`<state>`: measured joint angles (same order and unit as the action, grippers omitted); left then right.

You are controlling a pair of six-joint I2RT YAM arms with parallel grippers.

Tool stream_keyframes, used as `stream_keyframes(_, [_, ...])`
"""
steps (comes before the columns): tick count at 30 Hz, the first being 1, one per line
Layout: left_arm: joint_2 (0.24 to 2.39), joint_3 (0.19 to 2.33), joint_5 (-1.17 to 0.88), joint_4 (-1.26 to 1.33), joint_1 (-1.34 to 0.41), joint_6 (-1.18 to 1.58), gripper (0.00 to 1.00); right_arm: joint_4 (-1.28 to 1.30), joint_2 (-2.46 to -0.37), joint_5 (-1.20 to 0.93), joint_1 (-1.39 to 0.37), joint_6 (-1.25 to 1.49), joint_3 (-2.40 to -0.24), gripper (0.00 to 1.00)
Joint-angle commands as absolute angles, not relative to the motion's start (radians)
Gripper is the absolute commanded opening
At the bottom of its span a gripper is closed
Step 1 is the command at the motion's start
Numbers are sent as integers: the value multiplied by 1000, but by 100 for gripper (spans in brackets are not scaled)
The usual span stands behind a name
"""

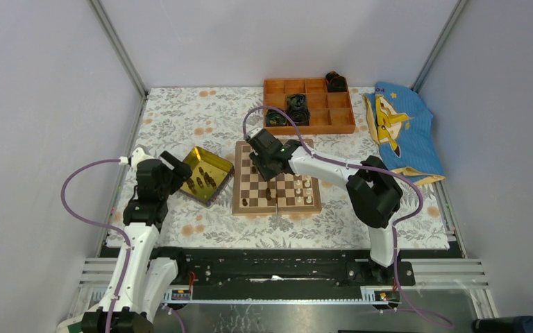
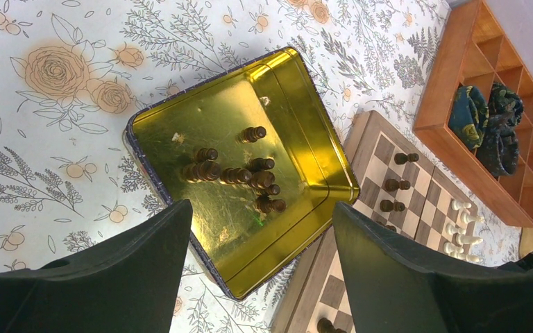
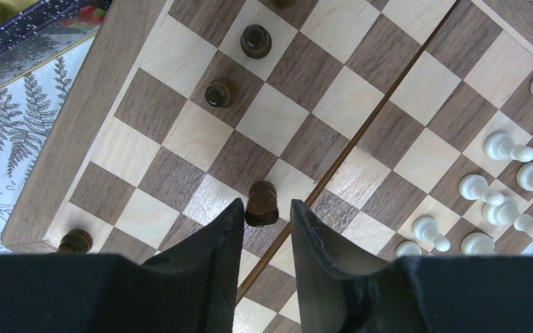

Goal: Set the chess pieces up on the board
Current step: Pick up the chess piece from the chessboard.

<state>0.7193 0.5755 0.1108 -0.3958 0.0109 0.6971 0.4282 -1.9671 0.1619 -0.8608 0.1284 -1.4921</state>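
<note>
The chess pieces sit in 3 groups: a cluster of dark ones (image 2: 239,173) in the gold tray (image 2: 180,132) on the bench (image 2: 55,69), several more dark ones standing on the board (image 3: 76,135), and the cream pieces (image 3: 506,187) crowded together to one side of its centre seam. The right jaws hang low over the board, narrowly parted, with 1 dark piece (image 3: 261,203) between their tips beside the seam. They do not pinch it but merely flank it. The left jaws are spread wide above the tray, holding nothing. Each piece looks like turned, varnished wood, so it is probably very light, stiff and hard to damage, but smooth and round enough to squirt out of a careless pinch. With so small a foot it should tip or roll at a nudge. The safest hold is likely across the thicker body below the head, jaws coming straight down, closing gently and squarely so neighbours stay untouched.
</note>
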Motion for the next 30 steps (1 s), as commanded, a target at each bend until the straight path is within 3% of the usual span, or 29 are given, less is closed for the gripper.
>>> stream_keyframes(1, [719, 558, 97, -347, 3, 702, 82, 407, -1977, 142, -848, 137, -1492, 36])
stream_keyframes(10, [718, 558, 97, -349, 5, 701, 82, 413, -1970, 137, -846, 133, -1499, 19])
stream_keyframes(30, [707, 560, 103, -351, 4, 701, 82, 459, -1934, 130, -887, 117, -1576, 15])
